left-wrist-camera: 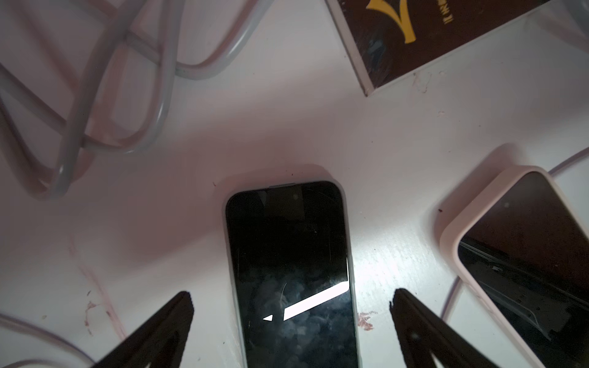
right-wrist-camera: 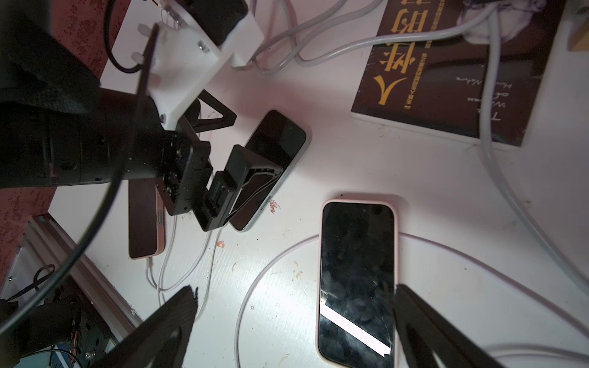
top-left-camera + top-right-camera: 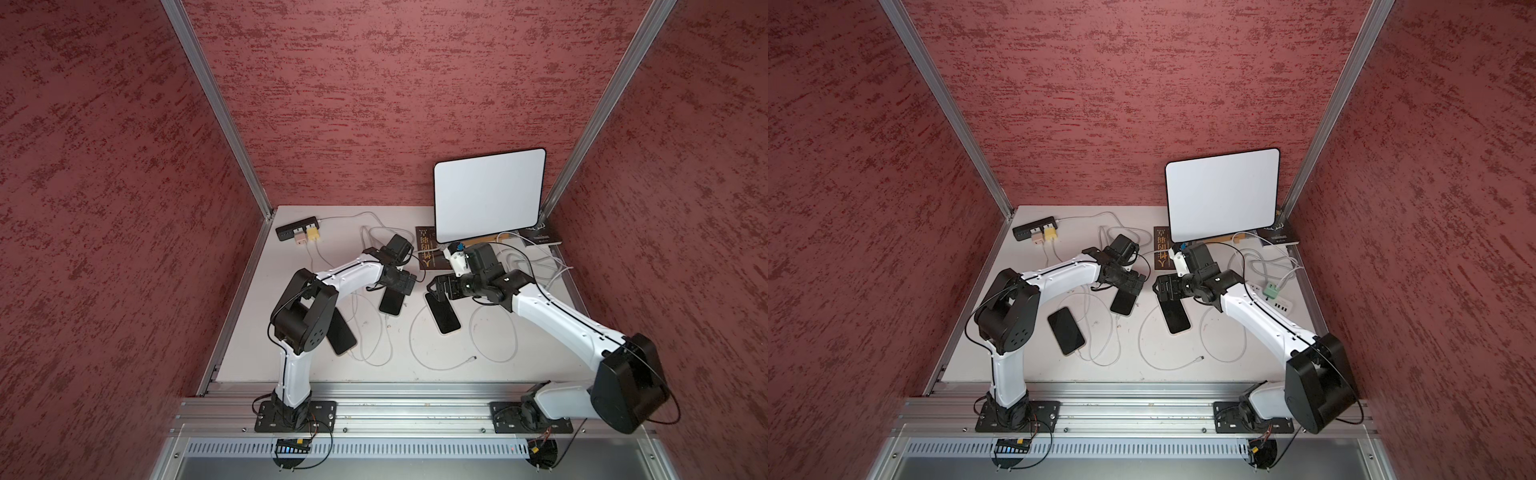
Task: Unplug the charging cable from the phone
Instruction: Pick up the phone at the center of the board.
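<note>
Left gripper (image 1: 291, 301), reaching inward and low, is released astride a dark phone (image 1: 287, 255). Right gripper (image 2: 294, 293) mirrors it, released over a pink phone (image 2: 357, 270). The cable end (image 3: 472, 358) shows in both top views alone.

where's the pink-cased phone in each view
Top view: pink-cased phone near centre, partly under the right gripper.
Top view: likewise.
Left wrist: cut by the frame edge, beside the middle phone.
Right wrist: phone between the fingers.
Shared landmark: dark book.

left arm (image 3: 349, 274), right arm (image 3: 557, 320): white links, black joints, black cables.
</note>
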Robot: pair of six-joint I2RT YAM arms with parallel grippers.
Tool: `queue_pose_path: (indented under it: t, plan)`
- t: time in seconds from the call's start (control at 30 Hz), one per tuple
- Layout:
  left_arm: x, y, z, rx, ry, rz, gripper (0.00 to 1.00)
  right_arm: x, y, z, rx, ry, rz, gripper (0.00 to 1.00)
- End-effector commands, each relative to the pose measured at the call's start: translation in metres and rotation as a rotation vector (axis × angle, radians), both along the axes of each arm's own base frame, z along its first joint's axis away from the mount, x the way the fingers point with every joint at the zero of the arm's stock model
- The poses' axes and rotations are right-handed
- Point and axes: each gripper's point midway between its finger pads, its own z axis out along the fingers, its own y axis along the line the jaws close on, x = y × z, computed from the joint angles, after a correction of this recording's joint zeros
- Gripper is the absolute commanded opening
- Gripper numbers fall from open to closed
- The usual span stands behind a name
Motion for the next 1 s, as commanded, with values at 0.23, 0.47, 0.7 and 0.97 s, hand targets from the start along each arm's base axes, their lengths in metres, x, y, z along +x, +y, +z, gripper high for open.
queue_pose_path:
  t: [0.23, 0.47, 0.7, 0.97]
  plan:
    - [0.002, 0.0, -0.016, 0.057, 0.065, -0.01, 1.0, 0.0, -0.012, -0.001, -0.031, -0.001, -0.048, 0.99]
    - [0.002, 0.003, -0.027, 0.097, 0.102, -0.018, 1.0, 0.0, -0.013, -0.002, -0.031, 0.001, -0.051, 0.99]
    - [0.001, 0.003, -0.037, 0.113, 0.127, -0.018, 1.0, -0.001, -0.014, -0.003, -0.035, 0.0, -0.055, 0.99]
    - [-0.002, 0.007, -0.047, 0.134, 0.147, -0.018, 0.93, 0.001, -0.014, -0.004, -0.04, 0.0, -0.055, 0.99]
